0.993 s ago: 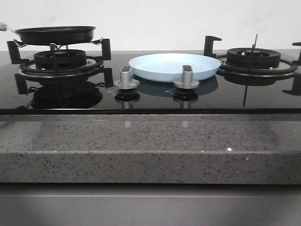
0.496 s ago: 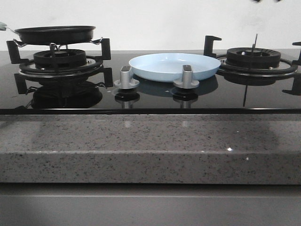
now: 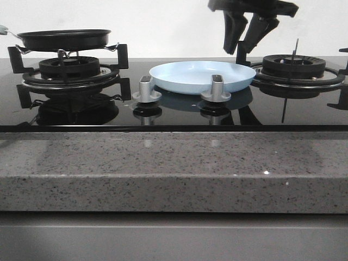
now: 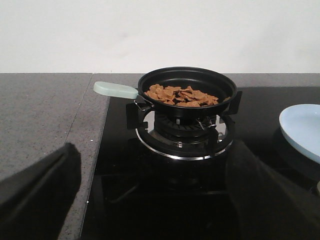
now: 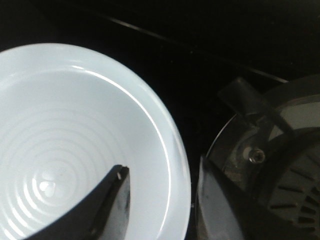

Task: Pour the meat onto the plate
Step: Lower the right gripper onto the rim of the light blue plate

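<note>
The meat [image 4: 181,95] lies heaped inside a black frying pan [image 4: 187,88] that sits on the left burner [image 3: 69,68] of a black glass hob [image 3: 174,109]; the pan's pale green handle [image 4: 115,89] sticks out sideways. The plate [image 3: 202,76], pale blue and bare, rests on the hob between the two burners, just behind two silver knobs [image 3: 145,89]. The right gripper [image 3: 246,46] hangs above the plate's right rim, its fingers spread apart and holding nothing. The left gripper [image 4: 150,200] faces the pan from a distance, fingers wide apart and empty.
</note>
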Robot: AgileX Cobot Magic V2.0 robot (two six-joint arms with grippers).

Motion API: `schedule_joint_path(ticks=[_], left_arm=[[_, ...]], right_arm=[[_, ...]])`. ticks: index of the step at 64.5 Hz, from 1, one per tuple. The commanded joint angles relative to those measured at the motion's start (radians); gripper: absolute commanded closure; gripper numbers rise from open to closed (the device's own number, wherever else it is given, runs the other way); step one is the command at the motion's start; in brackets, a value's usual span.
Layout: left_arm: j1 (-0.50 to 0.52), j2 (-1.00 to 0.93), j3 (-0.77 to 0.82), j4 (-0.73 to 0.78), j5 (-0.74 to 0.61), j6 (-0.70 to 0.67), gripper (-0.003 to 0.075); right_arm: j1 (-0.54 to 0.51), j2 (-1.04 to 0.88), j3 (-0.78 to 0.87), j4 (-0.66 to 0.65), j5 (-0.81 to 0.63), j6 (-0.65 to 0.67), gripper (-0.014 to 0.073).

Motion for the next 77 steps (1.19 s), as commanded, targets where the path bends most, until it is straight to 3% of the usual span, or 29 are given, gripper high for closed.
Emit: schedule_joint_path(ticks=[1,69,77], left_arm=[[-0.007,0.007,-0.038,-0.008,-0.091,-0.010,0.0135],[-0.007,0.007,-0.038,-0.008,-0.091,-0.010,0.0134],[-0.007,0.007,-0.038,-0.008,-0.091,-0.010,0.0135]], right_arm=[[-0.001,-0.057,-0.038,-0.021,0.047,-0.010,0.0256],[-0.002,-0.038,0.043,-0.037,0.091,-0.010,0.0256],[-0.002,-0.038,0.043,-0.037,0.093,-0.010,0.0307]])
